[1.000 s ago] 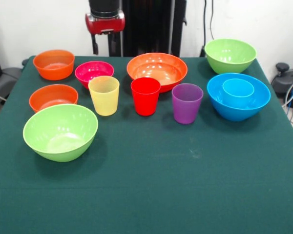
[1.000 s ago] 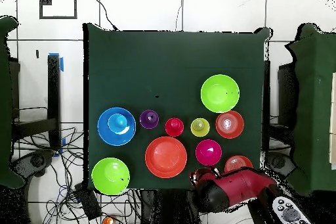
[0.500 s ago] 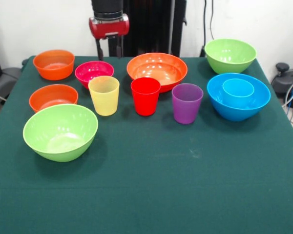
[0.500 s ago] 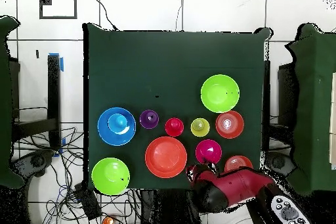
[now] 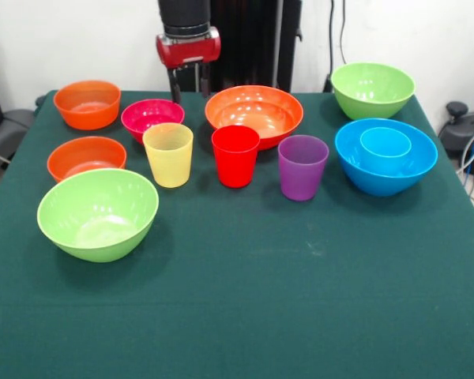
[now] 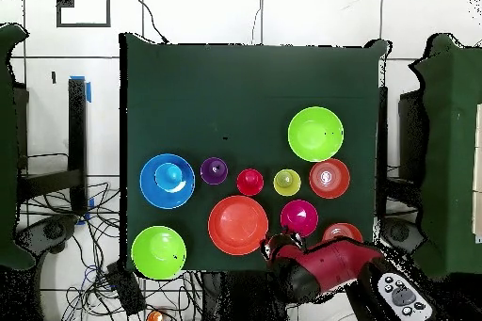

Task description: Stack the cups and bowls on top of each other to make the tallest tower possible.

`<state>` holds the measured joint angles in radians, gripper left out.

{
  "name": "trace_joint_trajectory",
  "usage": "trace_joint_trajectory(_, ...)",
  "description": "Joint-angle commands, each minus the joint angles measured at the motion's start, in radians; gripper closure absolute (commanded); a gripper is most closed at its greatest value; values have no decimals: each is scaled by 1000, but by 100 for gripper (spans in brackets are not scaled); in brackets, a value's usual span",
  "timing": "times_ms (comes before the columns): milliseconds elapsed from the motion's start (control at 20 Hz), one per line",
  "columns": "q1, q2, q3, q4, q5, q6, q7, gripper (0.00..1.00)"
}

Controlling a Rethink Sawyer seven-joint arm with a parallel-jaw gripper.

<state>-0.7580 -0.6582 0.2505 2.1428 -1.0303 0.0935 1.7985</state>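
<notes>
Green-clothed counter [image 5: 245,300] | cups, bowls spread singly, light blue cup [image 5: 385,142] nested in blue bowl [image 5: 355,170] | gripper [image 5: 189,81] behind magenta bowl [image 5: 152,116], fingers' state unclear

a table [image 5: 245,300] under a dark green cloth carries two lime green bowls [image 5: 98,213], a blue bowl [image 5: 385,167], a wide orange bowl [image 5: 253,112], two small orange bowls [image 5: 87,103], a magenta bowl [image 5: 152,117], and yellow [image 5: 168,155], red [image 5: 235,156] and purple [image 5: 302,167] cups.
</notes>
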Motion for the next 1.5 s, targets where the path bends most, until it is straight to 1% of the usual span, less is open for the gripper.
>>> trace_joint_trajectory(50,50,56,8,-103,-71,-35,32,0)
trace_joint_trajectory(250,76,57,-21,-121,-80,-20,32,0)
trace_joint_trajectory(350,98,54,-42,-135,-87,-2,30,0)
trace_joint_trajectory(500,109,48,-51,-147,-91,11,22,0)
trace_joint_trajectory(600,139,42,-77,-164,-102,2,33,0)
trace_joint_trajectory(650,167,38,-103,-178,-108,-9,49,0)
trace_joint_trajectory(900,163,28,-96,-179,-90,3,36,0)
trace_joint_trajectory(1050,190,32,-125,-190,-94,-5,46,0)
trace_joint_trajectory(1200,189,34,-129,-193,-88,-9,41,0)
trace_joint_trajectory(1300,172,42,-121,-180,-73,-10,44,0)
trace_joint_trajectory(1350,156,45,-108,-172,-67,-18,42,0)
trace_joint_trajectory(1450,85,57,-43,-135,-33,15,16,0)
trace_joint_trajectory(1500,77,65,-38,-129,-37,5,19,0)
